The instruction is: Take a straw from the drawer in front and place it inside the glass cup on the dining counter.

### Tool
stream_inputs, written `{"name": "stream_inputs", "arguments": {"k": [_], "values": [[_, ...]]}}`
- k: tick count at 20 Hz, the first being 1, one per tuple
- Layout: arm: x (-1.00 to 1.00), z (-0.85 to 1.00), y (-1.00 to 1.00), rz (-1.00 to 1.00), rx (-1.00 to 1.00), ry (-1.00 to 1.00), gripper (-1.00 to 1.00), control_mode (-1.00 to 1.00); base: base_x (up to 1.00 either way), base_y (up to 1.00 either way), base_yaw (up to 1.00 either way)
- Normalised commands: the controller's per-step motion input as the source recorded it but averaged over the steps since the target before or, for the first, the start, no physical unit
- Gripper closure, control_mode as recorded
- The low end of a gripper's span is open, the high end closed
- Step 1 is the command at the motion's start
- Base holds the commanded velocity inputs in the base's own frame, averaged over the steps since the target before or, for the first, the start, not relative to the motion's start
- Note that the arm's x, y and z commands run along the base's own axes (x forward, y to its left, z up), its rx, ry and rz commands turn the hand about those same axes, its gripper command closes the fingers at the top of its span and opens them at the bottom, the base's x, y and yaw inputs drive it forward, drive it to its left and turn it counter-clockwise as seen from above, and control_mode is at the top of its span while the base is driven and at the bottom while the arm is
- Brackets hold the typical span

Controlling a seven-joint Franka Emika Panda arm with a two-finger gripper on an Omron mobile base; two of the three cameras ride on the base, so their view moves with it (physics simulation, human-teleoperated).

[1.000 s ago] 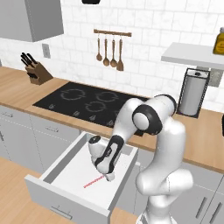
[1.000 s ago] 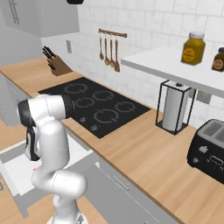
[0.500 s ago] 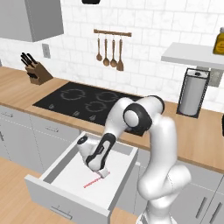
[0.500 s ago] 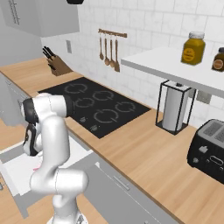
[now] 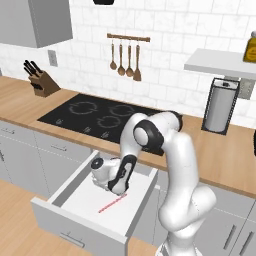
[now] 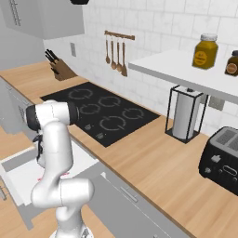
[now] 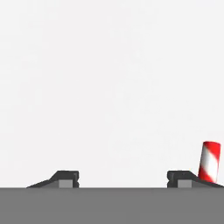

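Straw (image 5: 112, 203) lies on the floor of the open drawer (image 5: 75, 220), ungrasped, with the gripper (image 7: 124, 179) low over it, jaws apart; lifting and the cup remain.

Bright, even rendered light — soft faint shadows, no glare, slightly soft low-resolution edges throughout.

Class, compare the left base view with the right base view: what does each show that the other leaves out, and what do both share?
Left base view alone: the thin red straw lying whole on the white floor of the open light-grey drawer, the gripper low by its far end.

Right base view alone: the black toaster on the wooden countertop and the amber jar whole on the white shelf.

Both: the black cooktop, wooden knife block, hanging wooden utensils and paper towel roll.
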Motion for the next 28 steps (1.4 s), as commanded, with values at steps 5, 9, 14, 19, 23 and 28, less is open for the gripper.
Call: {"name": "stream_inputs", "arguments": {"k": [5,9,14,19,23,28], "values": [[-0.71,-0.14,0.00,0.00,0.18,-0.13,-1.00,-1.00,0.00,0.00,0.00],[-0.31,0.12,0.00,0.00,0.11,0.00,-1.00,-1.00,0.00,0.00,0.00],[-0.17,0.11,0.07,-0.02,0.02,0.00,-1.00,-1.00,0.00,0.00,0.00],[-0.38,0.15,0.05,-0.06,0.00,0.06,-1.00,-1.00,0.00,0.00,0.00],[-0.42,-0.22,0.00,-0.10,0.00,0.08,-1.00,-1.00,0.00,0.00,0.00],[-0.15,-0.92,0.00,-0.08,-0.06,-0.06,-1.00,-1.00,0.00,0.00,0.00]]}}
